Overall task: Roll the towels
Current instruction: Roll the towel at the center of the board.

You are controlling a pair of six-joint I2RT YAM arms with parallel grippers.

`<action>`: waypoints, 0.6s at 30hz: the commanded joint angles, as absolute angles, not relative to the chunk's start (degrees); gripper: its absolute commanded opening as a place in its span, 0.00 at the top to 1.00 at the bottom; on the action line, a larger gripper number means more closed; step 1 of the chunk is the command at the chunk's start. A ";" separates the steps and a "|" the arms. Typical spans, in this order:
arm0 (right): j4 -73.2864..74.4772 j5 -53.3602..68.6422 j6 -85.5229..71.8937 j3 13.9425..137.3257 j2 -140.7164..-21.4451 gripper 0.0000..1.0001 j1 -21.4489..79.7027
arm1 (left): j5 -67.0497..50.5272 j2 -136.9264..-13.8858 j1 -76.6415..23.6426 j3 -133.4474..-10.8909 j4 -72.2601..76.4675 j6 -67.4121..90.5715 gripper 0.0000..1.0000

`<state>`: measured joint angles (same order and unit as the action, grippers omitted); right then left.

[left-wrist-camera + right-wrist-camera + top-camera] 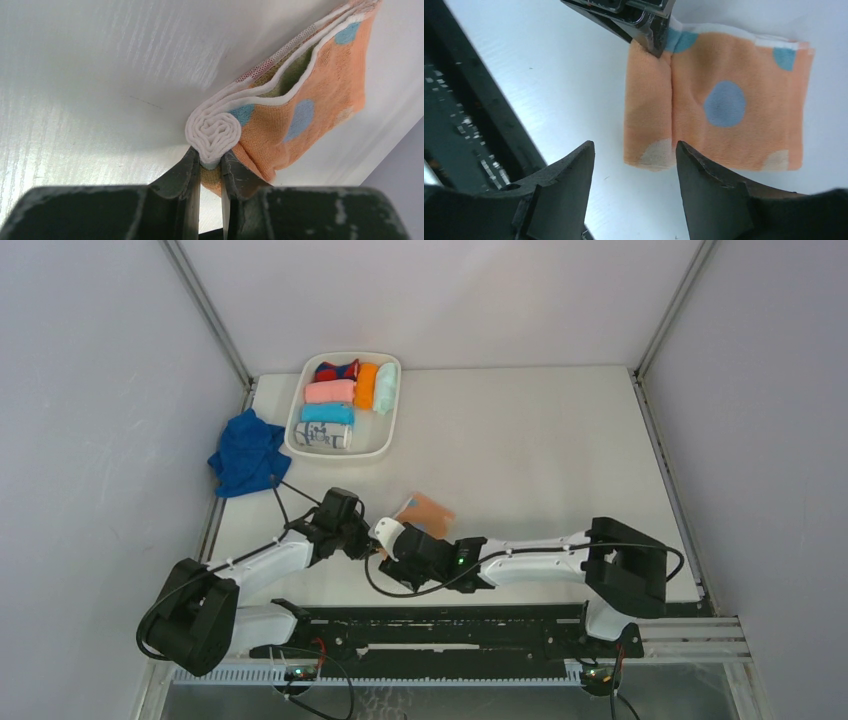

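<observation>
Our left claw point(210, 155) is clamped on the coiled end of the peach spotted towel point(305, 120), near-centre on the bench point(540, 430), to hold the roll tight (we judge). Our right claw point(634, 147) hovers apart at its other end. The royal-blue towel point(247, 453) lies crumpled far left beside the white tray point(392, 428) of finished rolls.
</observation>
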<state>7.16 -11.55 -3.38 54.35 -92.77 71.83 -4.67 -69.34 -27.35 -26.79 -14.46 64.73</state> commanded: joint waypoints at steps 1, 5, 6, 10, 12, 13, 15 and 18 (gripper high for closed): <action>5.99 -21.94 3.05 57.94 -95.93 0.40 74.20 | -3.96 -69.66 -27.40 -29.24 -16.35 62.64 0.84; 4.99 -22.60 4.71 58.24 -98.97 0.41 75.75 | -3.98 -69.79 -27.42 -29.18 -16.34 62.64 0.84; 4.85 -22.89 4.96 58.39 -99.66 0.41 76.17 | -3.98 -69.79 -27.41 -29.20 -16.35 62.64 0.84; 4.93 -23.83 6.40 58.97 -101.81 0.42 78.03 | -3.82 -69.89 -27.37 -29.25 -16.46 62.72 0.84; 4.80 -24.47 6.87 59.00 -102.39 0.42 78.89 | -3.80 -70.03 -27.38 -29.19 -16.52 62.82 0.84; 4.94 -24.75 7.00 59.10 -102.70 0.42 79.19 | -3.78 -70.09 -27.42 -29.26 -16.52 62.92 0.84; 5.09 -25.71 7.03 59.32 -102.63 0.42 79.72 | -3.80 -70.14 -27.37 -29.28 -16.52 62.90 0.83; 5.40 -26.51 7.15 59.64 -101.65 0.41 80.11 | -3.85 -70.27 -27.37 -29.33 -16.52 62.86 0.83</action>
